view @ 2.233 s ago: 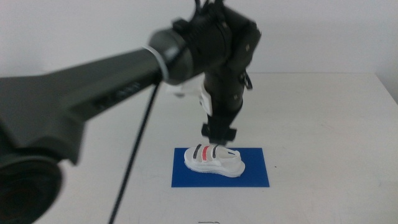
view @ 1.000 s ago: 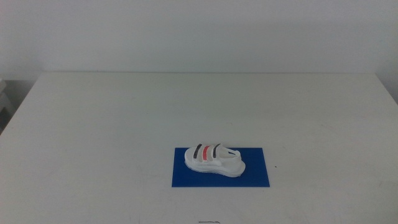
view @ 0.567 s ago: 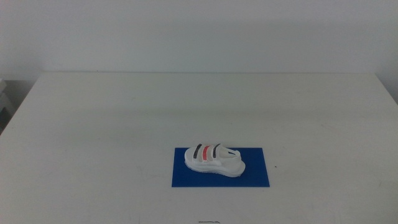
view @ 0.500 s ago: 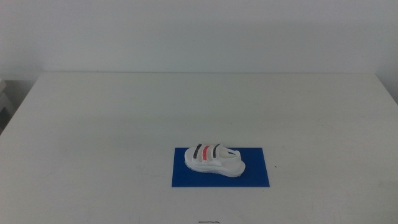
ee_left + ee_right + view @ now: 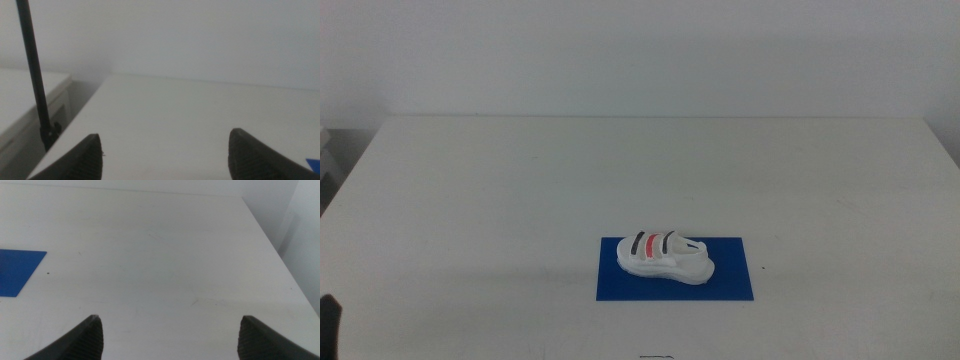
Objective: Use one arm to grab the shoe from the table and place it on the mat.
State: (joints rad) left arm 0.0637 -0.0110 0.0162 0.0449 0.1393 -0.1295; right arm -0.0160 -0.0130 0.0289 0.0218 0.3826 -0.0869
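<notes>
Shoe (image 5: 663,257) lies lengthwise on mat (image 5: 730,283), near bench (image 5: 520,180) front edge; I see left claw (image 5: 165,150) and right claw (image 5: 170,332) apart, both withdrawn, neither nearer.

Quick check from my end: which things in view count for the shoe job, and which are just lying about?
Job:
- shoe, lying on the mat
- mat, deep blue
- table
- left gripper, jaws wide apart, holding nothing, at the table's edge
- right gripper, jaws wide apart, holding nothing, waiting at its side

Lying about:
- thin black pole beyond the table's edge
</notes>
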